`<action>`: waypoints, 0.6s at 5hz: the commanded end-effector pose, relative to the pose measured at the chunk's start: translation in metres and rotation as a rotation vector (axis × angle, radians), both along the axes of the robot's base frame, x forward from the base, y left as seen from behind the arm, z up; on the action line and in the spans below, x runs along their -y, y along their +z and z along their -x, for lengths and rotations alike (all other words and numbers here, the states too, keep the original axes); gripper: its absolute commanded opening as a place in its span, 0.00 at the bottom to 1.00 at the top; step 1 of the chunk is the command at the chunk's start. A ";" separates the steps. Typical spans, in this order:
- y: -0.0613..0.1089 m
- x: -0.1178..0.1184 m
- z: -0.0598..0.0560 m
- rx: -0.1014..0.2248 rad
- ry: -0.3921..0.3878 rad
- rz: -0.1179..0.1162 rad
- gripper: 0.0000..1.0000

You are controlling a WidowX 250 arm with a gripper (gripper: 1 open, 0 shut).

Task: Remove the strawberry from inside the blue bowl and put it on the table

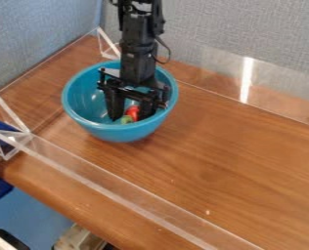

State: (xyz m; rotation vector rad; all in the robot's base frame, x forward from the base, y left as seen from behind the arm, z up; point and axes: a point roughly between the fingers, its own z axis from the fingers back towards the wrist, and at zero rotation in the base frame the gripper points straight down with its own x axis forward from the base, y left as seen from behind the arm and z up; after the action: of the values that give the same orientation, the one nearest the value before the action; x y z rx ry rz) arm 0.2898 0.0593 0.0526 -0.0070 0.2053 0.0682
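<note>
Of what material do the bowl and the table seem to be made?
Blue bowl: probably glossy plastic, given its smooth, evenly coloured, shiny wall. Table: wood or wood-look laminate, varnished perhaps; brown grain and soft reflections show.

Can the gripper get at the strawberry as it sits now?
Probably yes. The gripper is down inside the blue bowl with its fingers open, right by the strawberry, and nothing else shows between them. The bowl's walls could limit sideways moves. Whether both fingers straddle the berry, I can't tell.
</note>
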 end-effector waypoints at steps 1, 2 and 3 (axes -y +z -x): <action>0.012 -0.003 -0.002 0.048 0.014 0.011 1.00; 0.007 -0.003 -0.004 0.045 0.018 0.020 1.00; 0.003 -0.002 -0.007 0.045 0.018 0.028 1.00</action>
State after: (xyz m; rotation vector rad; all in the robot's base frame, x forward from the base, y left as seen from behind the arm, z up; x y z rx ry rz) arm 0.2902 0.0573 0.0431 -0.0451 0.2072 0.0820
